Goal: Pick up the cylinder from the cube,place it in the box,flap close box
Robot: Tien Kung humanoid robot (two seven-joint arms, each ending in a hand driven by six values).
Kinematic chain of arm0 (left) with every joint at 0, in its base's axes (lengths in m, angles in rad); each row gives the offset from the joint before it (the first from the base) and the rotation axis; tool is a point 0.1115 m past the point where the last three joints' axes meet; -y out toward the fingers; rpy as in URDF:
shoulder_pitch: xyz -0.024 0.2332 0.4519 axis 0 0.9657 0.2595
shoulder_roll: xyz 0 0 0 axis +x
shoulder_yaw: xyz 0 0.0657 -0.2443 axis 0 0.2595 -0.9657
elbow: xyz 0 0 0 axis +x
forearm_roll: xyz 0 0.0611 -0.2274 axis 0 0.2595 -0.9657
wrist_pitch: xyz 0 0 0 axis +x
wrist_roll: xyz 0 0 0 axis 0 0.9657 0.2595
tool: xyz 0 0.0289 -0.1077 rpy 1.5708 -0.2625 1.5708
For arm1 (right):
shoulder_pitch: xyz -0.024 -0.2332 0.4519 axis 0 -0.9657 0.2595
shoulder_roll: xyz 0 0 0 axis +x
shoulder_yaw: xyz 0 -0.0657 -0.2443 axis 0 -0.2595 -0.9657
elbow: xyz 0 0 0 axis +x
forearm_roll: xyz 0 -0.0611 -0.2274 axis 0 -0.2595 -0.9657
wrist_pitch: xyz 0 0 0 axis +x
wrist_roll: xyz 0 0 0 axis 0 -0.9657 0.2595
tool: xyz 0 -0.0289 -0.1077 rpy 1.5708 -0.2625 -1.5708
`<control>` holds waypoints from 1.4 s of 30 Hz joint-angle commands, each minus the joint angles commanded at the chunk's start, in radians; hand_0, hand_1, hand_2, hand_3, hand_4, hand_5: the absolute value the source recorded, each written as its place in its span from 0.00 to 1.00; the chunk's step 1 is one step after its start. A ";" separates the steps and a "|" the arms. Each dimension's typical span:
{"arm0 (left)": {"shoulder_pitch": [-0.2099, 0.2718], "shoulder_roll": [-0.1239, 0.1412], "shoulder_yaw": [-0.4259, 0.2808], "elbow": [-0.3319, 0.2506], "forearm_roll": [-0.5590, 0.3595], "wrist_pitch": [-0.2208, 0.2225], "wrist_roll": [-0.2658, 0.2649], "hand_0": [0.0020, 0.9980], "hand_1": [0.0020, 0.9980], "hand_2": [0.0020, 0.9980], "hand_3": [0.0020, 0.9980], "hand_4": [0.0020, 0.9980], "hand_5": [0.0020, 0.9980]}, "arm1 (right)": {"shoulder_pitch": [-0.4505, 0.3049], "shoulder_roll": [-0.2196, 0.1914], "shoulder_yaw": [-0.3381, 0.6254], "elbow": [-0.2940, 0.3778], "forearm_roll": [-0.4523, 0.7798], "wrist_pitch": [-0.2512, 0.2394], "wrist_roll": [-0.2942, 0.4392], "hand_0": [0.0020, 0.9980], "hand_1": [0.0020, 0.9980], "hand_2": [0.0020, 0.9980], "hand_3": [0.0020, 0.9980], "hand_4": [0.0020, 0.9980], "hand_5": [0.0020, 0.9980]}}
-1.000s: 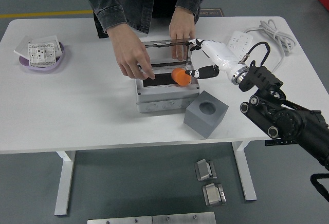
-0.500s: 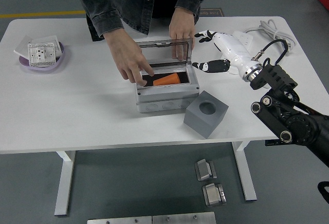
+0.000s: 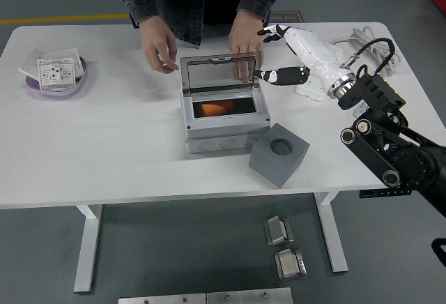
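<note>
The orange cylinder lies on its side inside the grey box at the table's middle. The box's clear lid stands upright, and a person's hand is behind its right side. My right hand hovers open just right of the lid, white with black fingertips, holding nothing. The grey cube with a round hole in its top sits right of the box's front. The person's other hand rests on the table behind the box's left side. My left arm is out of view.
A purple dish holding a white socket part sits at the far left. A white power strip and its coiled cable lie behind my right forearm. The person stands close at the far edge.
The cylinder left my hand and dropped into the box. My right hand pulled back and up toward the lid's right edge. The person's one hand came out of the box; the lid stayed up.
</note>
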 joint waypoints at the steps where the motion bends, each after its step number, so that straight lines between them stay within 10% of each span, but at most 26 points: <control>1: -0.001 0.001 0.001 0.000 0.000 0.000 0.000 0.73 0.73 0.59 0.79 0.78 0.35 | 0.021 0.008 -0.014 -0.018 0.009 0.004 0.000 0.84 0.73 0.70 0.78 0.88 0.32; 11: -0.003 0.003 0.020 0.003 -0.015 0.000 0.000 0.73 0.72 0.59 0.79 0.78 0.35 | 0.226 0.110 -0.171 -0.220 0.134 0.017 0.023 0.85 0.75 0.71 0.78 0.90 0.40; 12: -0.005 0.004 0.022 0.004 -0.016 0.000 0.000 0.73 0.72 0.59 0.79 0.78 0.35 | 0.249 0.124 -0.194 -0.249 0.155 0.016 0.027 0.86 0.75 0.73 0.79 0.94 0.55; 28: -0.033 0.019 0.039 -0.002 -0.011 0.001 0.000 0.73 0.73 0.60 0.79 0.78 0.35 | 0.382 0.223 -0.538 -0.577 0.483 0.017 0.082 0.86 0.76 0.74 0.79 0.96 0.57; 42: -0.028 0.014 0.028 -0.002 -0.003 0.001 0.000 0.73 0.73 0.60 0.79 0.79 0.35 | 0.336 0.217 -0.558 -0.494 0.425 0.012 0.080 0.87 0.76 0.75 0.81 0.97 0.59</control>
